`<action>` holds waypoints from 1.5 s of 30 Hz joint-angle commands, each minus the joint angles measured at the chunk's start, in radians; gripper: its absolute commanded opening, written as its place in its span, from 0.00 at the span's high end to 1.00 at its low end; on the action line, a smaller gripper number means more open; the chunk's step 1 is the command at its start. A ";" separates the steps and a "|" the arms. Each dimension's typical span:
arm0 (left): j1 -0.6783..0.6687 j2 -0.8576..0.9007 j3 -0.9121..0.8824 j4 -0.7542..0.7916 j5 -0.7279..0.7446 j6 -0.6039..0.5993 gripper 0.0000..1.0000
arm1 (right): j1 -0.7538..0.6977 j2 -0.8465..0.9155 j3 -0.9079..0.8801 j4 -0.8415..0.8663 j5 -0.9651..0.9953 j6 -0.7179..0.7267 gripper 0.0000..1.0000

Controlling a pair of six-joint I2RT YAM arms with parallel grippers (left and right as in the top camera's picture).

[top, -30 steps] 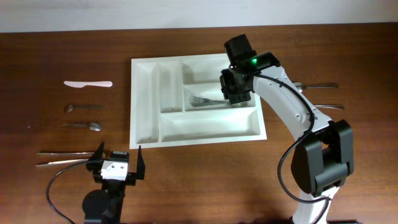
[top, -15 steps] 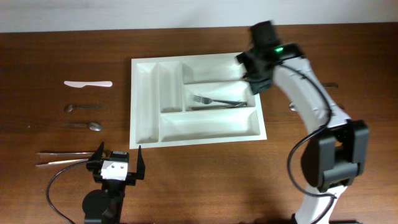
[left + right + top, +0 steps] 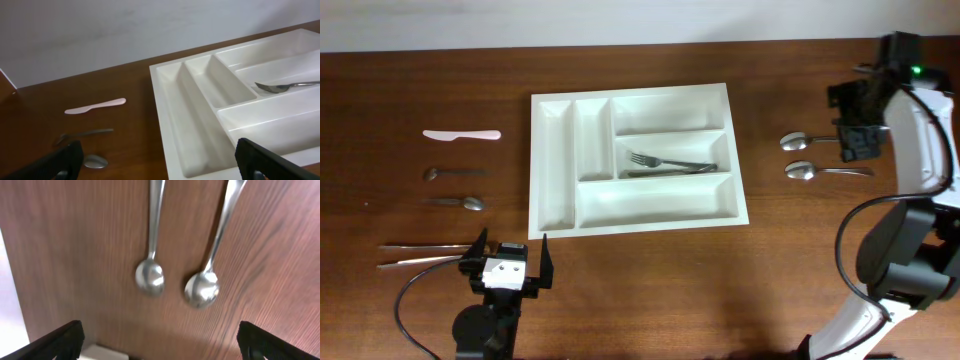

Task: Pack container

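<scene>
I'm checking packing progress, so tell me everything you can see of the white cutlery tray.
The container is a large white rectangular tray, plastic by its look, with a raised rim. Five compartments: two narrow upright ones on the overhead view's left, three long horizontal ones beside them. It lies flat on the brown wooden table, slightly askew. The middle horizontal compartment holds at least one metal fork, tines toward the narrow ones; the others look empty. Nothing else touches it.
</scene>
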 commanded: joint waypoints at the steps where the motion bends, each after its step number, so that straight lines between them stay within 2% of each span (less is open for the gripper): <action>1: 0.001 -0.008 -0.010 0.002 -0.007 0.013 0.01 | -0.002 -0.013 0.008 0.013 0.049 -0.013 0.01; 8: 0.001 -0.008 -0.010 0.001 -0.007 0.013 0.01 | 0.000 0.031 0.006 0.066 0.072 -0.005 0.01; 23: 0.001 -0.008 -0.010 0.001 -0.007 0.013 0.01 | -0.024 0.209 0.007 0.009 0.034 -0.005 0.01; 45: 0.001 -0.008 -0.010 0.002 -0.007 0.013 0.01 | -0.061 0.221 0.006 -0.013 0.113 -0.013 0.01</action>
